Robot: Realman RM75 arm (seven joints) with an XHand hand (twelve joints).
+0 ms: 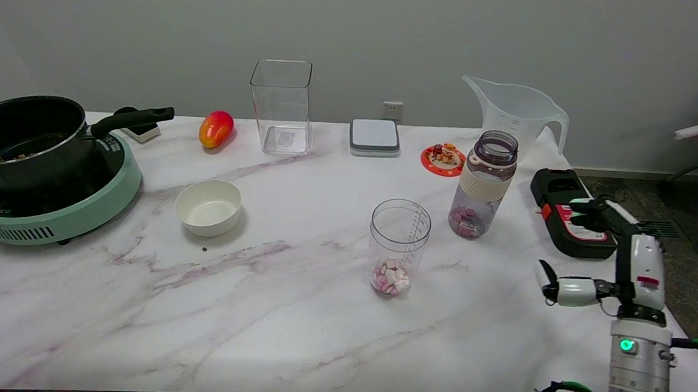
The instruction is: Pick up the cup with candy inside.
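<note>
White marble-look desk [294,330] fills most of the view. Left edge: mint green induction cooker [55,213] with a black pot [26,137] on it, handle pointing right. Far right corner: clear measuring jug [518,109], handle to the right. Far edge, middle: tall clear square container [282,106], upright, nothing visible inside. Right edge: black case with red-and-white label [566,213], on the desk. Right arm comes in at the near right corner; robot hand [605,263] hovers over the right edge, fingers spread apart, holding nothing, one finger sticking out toward the desk centre, others reaching over the black case. Dark tinted bottle [482,185] with beige band, no lid, right of centre, pink-white pieces at the bottom. Target cup [399,246]: clear, with printed scale, upright near desk centre, just beside and nearer than the bottle, not touching it, pink and white candy [390,279] at the bottom; well apart from the robot hand. White bowl [208,208] left of centre. Grey-topped square box [375,137] on the far edge. Red-yellow mango [216,128] left of the square container. Red round coaster with small figures [443,157] beside the bottle, far side.
</note>
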